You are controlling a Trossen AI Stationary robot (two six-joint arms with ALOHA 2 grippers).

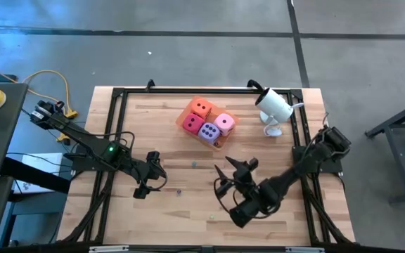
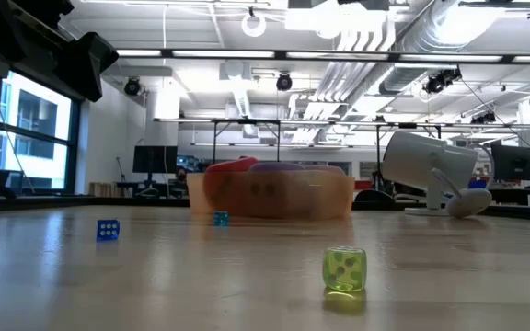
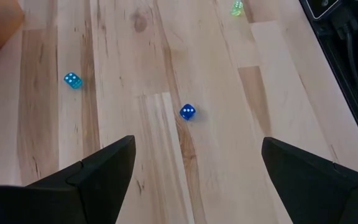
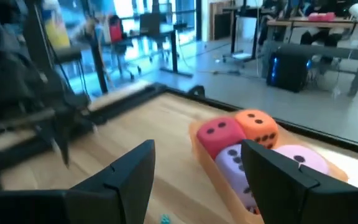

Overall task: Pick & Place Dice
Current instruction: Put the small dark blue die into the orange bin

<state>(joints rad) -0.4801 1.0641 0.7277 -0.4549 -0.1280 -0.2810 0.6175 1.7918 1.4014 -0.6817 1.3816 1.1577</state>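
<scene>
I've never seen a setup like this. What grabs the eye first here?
Four soft cubes with dark pips, red-magenta, orange, light pink and purple, sit packed in a translucent orange square tray at the table's far middle. Nearer, the left gripper and right gripper hover open over bare wood, where three tiny dice lie scattered.

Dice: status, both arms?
Left end effector open, low over bare table. Right end effector open, empty, short of the tray. Four big dice sit in the tray. Three tiny dice loose on table.
</scene>
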